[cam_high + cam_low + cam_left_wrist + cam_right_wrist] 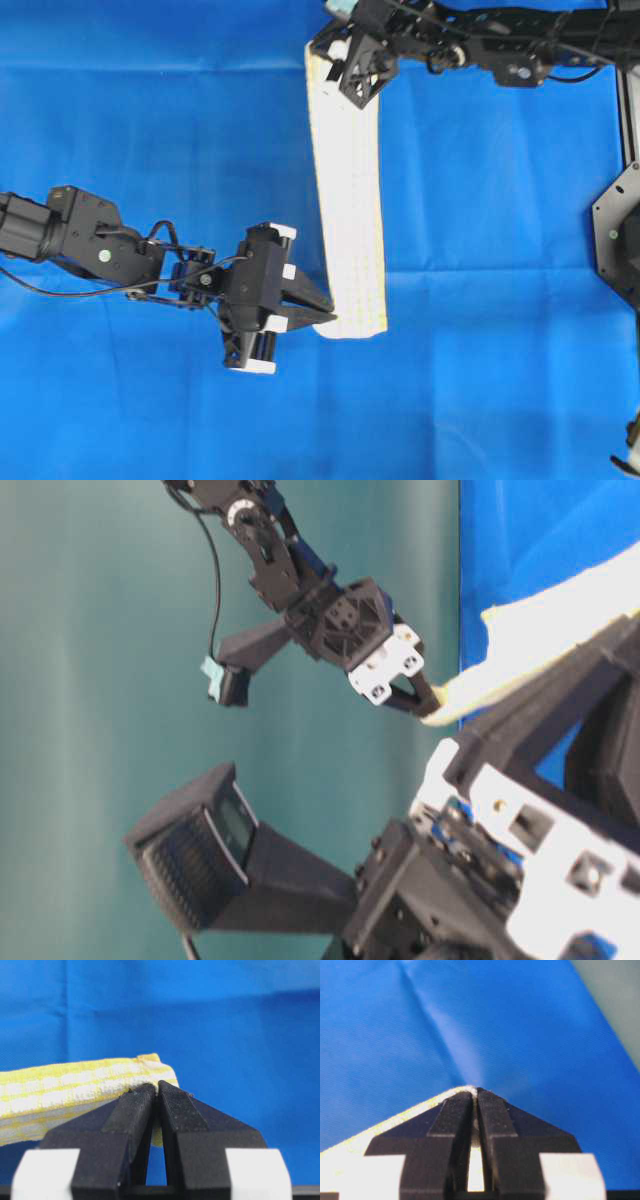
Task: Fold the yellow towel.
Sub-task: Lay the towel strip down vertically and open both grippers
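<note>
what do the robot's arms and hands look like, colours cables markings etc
Both arms are matte black, built from blocky segments, with thin black cables looping alongside. The left hand has white blocks on either side of its body and two black wedge-shaped fingers with finely textured inner faces. The right hand matches: black tapering fingers, white side blocks. A small light round marking sits on the left arm's segment.

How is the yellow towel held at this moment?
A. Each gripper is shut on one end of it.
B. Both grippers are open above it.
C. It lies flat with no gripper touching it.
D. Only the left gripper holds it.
A: the left gripper pinches one end of the yellow towel and the right gripper pinches the other, both with jaws closed on the cloth.
</note>
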Motion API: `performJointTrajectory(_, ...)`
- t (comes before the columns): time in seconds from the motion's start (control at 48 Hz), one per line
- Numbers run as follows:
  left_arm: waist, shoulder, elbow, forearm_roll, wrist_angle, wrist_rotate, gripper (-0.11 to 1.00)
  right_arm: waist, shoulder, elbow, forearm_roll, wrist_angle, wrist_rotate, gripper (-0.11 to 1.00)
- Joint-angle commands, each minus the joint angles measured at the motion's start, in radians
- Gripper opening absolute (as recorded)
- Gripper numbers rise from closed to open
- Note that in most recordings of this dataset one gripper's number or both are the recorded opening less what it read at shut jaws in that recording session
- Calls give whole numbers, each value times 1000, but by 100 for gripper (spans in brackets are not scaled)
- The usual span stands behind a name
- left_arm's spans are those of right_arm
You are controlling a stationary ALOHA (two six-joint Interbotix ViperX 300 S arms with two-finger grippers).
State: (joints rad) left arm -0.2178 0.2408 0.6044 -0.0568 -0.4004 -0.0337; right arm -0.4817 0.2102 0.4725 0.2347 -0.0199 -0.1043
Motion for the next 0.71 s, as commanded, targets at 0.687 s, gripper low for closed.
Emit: performJointTrajectory(0.687,-40,-52,0,5,98,-14,33,6,9,-51,25,-12,9,29)
